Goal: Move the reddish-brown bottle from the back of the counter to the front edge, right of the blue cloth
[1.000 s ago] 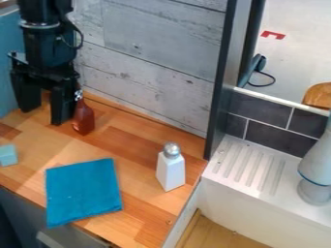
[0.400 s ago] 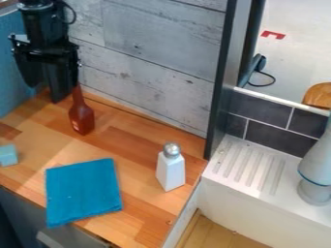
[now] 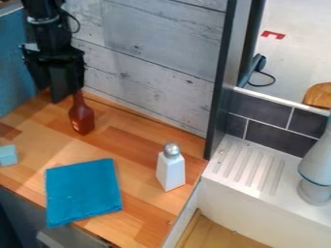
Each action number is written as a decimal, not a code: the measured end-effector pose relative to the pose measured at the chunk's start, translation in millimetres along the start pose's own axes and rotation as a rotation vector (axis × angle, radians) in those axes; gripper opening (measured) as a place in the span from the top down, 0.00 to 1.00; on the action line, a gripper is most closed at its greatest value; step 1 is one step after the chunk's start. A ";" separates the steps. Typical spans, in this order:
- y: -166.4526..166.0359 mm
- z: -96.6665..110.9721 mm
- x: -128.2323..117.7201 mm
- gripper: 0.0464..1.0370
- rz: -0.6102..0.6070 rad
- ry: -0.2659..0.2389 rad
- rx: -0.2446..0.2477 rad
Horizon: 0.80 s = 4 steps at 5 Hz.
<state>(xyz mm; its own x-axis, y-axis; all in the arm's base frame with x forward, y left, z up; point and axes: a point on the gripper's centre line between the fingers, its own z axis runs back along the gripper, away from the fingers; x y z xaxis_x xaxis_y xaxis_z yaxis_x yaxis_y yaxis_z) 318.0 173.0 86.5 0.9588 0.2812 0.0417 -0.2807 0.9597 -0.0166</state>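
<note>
End effector [image 3: 59,89] lower, now nearer bottle [image 3: 82,118]; cannot tell if open or closed. Bottle unmoved on worktop [image 3: 129,140], seemingly ungrasped.

Over there, a reddish-brown bottle [image 3: 81,119] stands upright on the wooden surface [image 3: 132,135], near its back edge, towards the far left corner. Its broad body narrows into a slender neck, the top hidden.

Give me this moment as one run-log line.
end effector: upper left, at neck of red-brown bottle | contact: unclear | bottle: upright | blue cloth: flat on counter | white shaker: upright
</note>
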 end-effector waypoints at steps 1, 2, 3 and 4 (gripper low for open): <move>5.3 -16.7 12.0 0.03 0.033 0.022 0.013; 7.9 -23.0 20.1 0.03 0.051 0.024 0.024; 3.7 -26.4 30.3 0.03 0.058 0.009 0.039; -10.7 -22.7 40.5 0.03 0.039 -0.012 0.036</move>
<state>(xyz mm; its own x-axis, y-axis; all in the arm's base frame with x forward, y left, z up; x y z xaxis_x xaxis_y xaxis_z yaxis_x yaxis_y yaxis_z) 360.8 174.0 65.7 0.9464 0.3186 0.0535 -0.3199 0.9473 0.0178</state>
